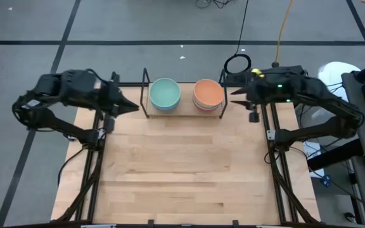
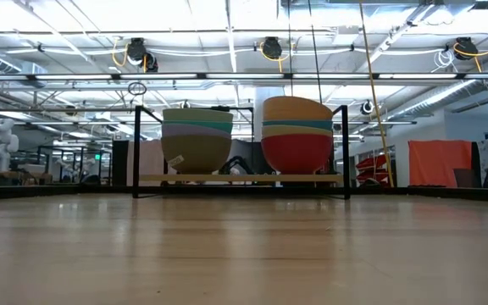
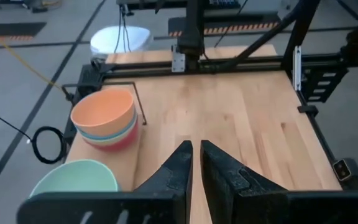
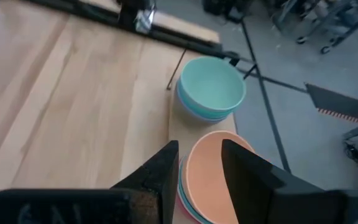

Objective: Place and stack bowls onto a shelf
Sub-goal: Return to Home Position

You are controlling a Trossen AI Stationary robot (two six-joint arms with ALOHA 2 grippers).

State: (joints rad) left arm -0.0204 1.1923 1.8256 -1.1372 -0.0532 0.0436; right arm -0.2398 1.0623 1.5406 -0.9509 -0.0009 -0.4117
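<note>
Two stacks of bowls stand on the shelf [image 1: 182, 113] at the table's far edge. The left stack has a mint green bowl [image 1: 165, 94] on top, the right stack an orange bowl [image 1: 208, 94]. The low view shows both stacks [image 2: 197, 140] [image 2: 297, 135] resting on the shelf's wooden board [image 2: 240, 179] between black wire uprights. My left gripper [image 1: 135, 106] hovers left of the shelf, shut and holding nothing [image 3: 196, 152]. My right gripper [image 1: 233, 96] hovers right of the shelf, open and holding nothing [image 4: 199, 152], raised above the orange bowl [image 4: 213, 180].
The wooden tabletop [image 1: 182, 171] lies bare in front of the shelf. Black frame rails [image 1: 94, 177] [image 1: 277, 177] run along its left and right sides. A coiled black cable [image 1: 237, 63] lies on the floor behind the shelf.
</note>
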